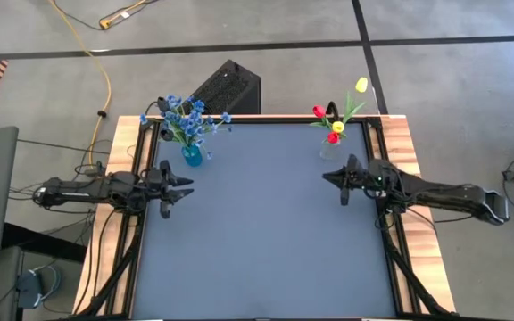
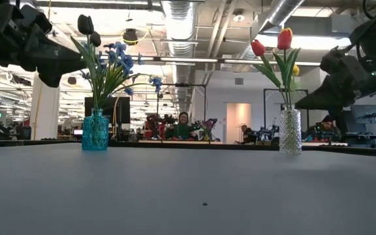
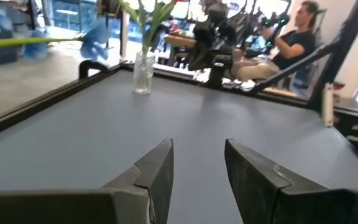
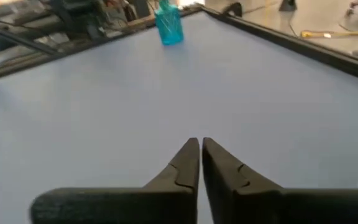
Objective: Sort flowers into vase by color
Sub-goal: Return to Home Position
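Sorting looks finished: blue flowers [image 1: 184,116] stand in the teal vase [image 1: 191,156] and tulips [image 1: 335,120] in the clear vase [image 1: 330,148], at the worktop's [image 1: 266,232] far edge. The left gripper [image 3: 197,146] hangs empty with fingers parted, the right gripper [image 4: 200,142] empty with fingers pressed together. Only parking both arms remains, I'd say.

Grey table [image 1: 266,232], blue vase [image 1: 192,156], clear vase [image 1: 330,149]

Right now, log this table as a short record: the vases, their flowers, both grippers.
blue vase: far edge, left arm's side; holds the blue flowers
clear vase: far edge, right arm's side; holds red tulips and yellow tulips
left gripper: open, empty, above the table
right gripper: shut, empty, near the clear vase
sorting: every flower in view stands in a vase
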`<act>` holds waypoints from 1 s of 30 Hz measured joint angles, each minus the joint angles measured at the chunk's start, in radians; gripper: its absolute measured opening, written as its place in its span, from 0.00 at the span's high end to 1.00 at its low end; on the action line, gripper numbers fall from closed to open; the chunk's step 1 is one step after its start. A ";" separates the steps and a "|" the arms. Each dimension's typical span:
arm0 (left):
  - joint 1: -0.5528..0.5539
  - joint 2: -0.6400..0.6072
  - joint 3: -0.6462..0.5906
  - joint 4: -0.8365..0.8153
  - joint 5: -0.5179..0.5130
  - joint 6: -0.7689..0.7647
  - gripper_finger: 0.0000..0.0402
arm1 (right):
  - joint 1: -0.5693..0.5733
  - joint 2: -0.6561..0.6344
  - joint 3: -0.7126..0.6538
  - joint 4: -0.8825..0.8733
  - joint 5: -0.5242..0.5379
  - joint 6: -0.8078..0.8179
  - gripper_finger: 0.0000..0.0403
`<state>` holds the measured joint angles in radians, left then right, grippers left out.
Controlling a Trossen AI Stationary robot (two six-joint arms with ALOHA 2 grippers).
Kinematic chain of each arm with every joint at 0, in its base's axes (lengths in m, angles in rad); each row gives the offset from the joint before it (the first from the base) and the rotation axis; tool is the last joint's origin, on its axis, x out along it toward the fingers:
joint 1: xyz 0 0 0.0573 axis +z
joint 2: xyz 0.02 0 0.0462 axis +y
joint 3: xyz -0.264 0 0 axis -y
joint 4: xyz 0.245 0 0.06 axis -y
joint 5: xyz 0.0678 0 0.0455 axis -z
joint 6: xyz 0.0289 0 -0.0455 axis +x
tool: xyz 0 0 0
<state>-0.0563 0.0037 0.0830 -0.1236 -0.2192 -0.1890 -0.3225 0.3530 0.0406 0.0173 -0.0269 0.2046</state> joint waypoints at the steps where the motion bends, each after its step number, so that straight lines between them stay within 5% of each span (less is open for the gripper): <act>1: 0.000 0.001 0.003 -0.012 -0.007 0.000 0.67 | 0.000 -0.015 0.000 -0.023 0.000 0.000 0.92; 7: 0.000 0.000 0.006 -0.039 -0.002 -0.006 0.67 | 0.002 -0.074 0.003 -0.089 0.013 -0.034 0.96; 15: 0.000 0.003 0.014 -0.131 -0.054 -0.148 0.67 | 0.000 -0.071 0.003 -0.094 0.051 -0.035 0.86; 30: 0.000 0.003 0.014 -0.135 -0.054 -0.163 0.67 | 0.000 -0.071 0.003 -0.098 0.051 -0.048 0.85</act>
<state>-0.0563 0.0063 0.0967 -0.2585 -0.2729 -0.3519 -0.3225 0.2817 0.0437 -0.0811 0.0243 0.1566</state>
